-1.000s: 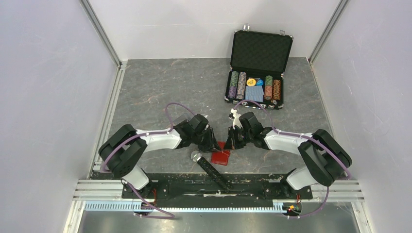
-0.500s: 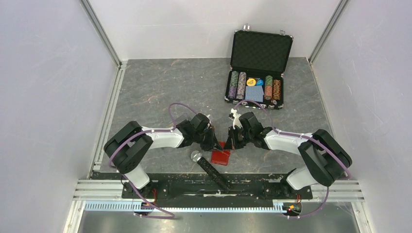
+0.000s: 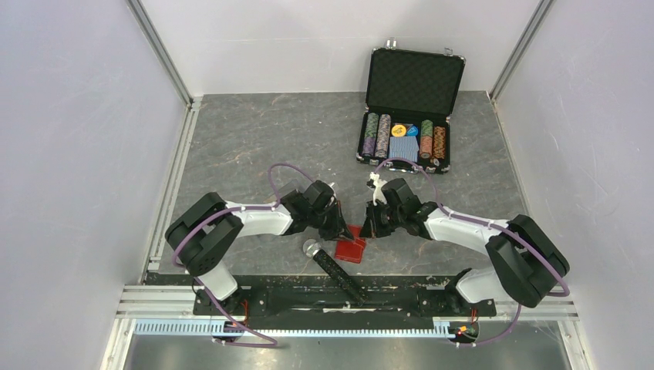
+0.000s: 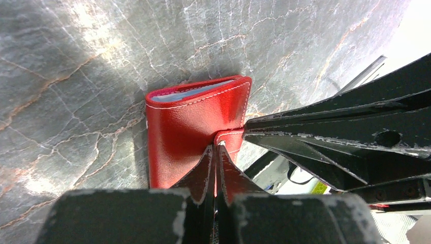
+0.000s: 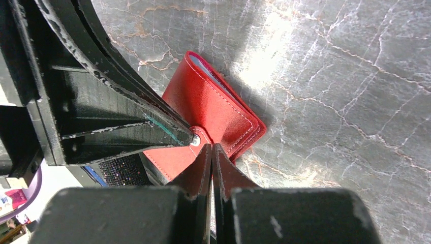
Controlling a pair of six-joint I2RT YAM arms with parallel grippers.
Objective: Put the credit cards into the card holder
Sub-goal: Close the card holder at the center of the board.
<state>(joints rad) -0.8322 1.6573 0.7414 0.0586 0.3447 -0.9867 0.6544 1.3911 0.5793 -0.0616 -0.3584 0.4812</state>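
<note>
Both arms reach inward, low; left gripper point(image 4: 217, 148) and right gripper point(image 5: 211, 148) closed, tips touching the card holder point(image 4: 189, 124), grasp unclear

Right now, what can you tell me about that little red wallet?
The wallet is red and leather-like, with pale stitching along its edges. It lies folded shut on the grey table; blue-grey sleeves show at its open edge. A closing tab with a metal snap wraps one side. The left gripper seems to pinch that tab; the right gripper, closed, touches it too.
</note>
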